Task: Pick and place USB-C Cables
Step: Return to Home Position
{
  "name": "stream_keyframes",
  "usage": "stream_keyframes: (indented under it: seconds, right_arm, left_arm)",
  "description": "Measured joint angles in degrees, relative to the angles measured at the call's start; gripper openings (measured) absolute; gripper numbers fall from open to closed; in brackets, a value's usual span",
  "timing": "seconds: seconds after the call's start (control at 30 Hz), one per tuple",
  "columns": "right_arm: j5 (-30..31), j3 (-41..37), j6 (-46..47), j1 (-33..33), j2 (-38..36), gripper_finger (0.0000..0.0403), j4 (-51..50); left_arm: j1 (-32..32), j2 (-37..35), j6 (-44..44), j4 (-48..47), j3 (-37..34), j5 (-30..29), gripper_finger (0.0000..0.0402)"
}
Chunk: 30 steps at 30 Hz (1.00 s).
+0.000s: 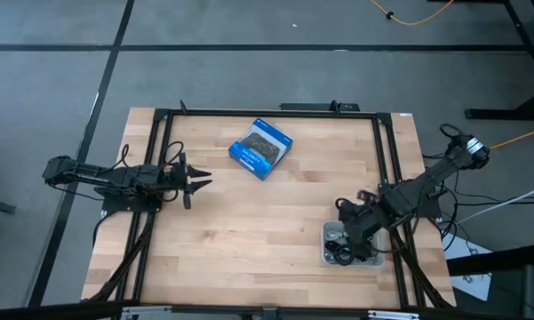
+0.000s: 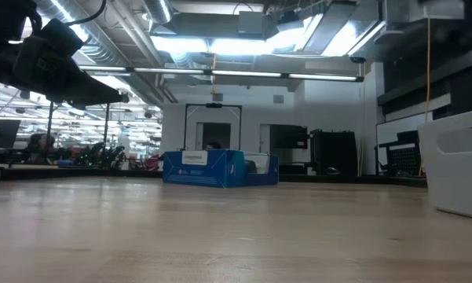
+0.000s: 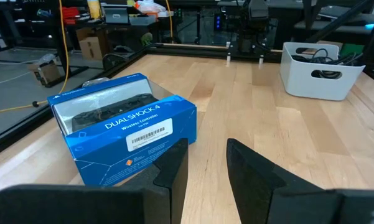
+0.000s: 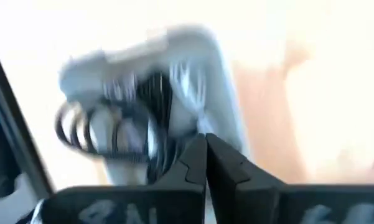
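Right gripper (image 4: pixel 205 138), fingers pressed together on nothing, hangs just above the grey bin (image 1: pixel 327 260), with the USB-C cables (image 4: pixel 106 134) coiled inside, directly below and ahead of its tips; left gripper (image 1: pixel 198 180), fingers spread, waits well apart, so the right arm is nearer.

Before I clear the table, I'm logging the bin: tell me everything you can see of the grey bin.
The grey bin is a pale, plastic-looking tub with rounded corners and a slot handle in its side. It stands upright on the wooden table, near the edge on the right arm's side. Dark coiled cables lie inside. The right tool, fingers shut, hangs just above it; contact cannot be judged.
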Motion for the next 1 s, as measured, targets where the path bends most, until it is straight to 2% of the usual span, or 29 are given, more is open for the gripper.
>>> stream_keyframes:
  seconds: [0.07,0.13,0.23,0.27,0.33,0.4,0.5,0.67,0.8,1.0]
  right_arm:
    - [5.0,2.7,-4.3,0.0,0.0,0.0012,0.6]
    - [5.9,5.3,-7.3,0.0,0.0,0.0018,1.2]
    - [9.8,6.8,-5.5,1.1,-0.3,0.002,4.8]
    - [13.1,6.5,-5.8,1.8,-0.4,0.002,6.2]
    - [20.4,3.9,-14.1,3.3,-0.7,0.002,10.0]
    - [24.2,-0.5,-21.4,4.2,-3.4,0.002,16.3]
    - [21.9,-9.2,-26.8,2.8,-12.8,0.002,27.1]
    - [17.4,-21.2,-34.6,-2.9,-30.1,0.002,38.5]
    - [11.7,-30.3,-37.6,-7.0,-42.1,0.0021,44.9]
    - [5.3,-41.8,-42.6,-11.6,-56.0,0.0021,53.4]
  left_arm:
    - [0.0,0.0,0.0,0.0,0.0,0.0,0.0102]
    - [0.0,0.0,0.0,0.0,0.0,0.0,0.0102]
    - [0.0,0.0,0.0,0.0,0.0,0.0,0.0102]
    - [0.0,0.0,0.0,0.0,0.0,0.0,0.0102]
    - [0.0,0.0,0.0,0.0,0.0,0.0,0.0102]
    - [0.0,0.0,0.0,0.0,0.0,0.0,0.0102]
    - [0.0,0.0,0.0,0.0,0.0,0.0,0.0102]
    - [0.0,0.0,0.0,0.0,0.0,0.0,0.0102]
    - [0.0,0.0,0.0,0.0,0.0,0.0,0.0102]
    - [0.0,0.0,0.0,0.0,0.0,0.0,0.0102]
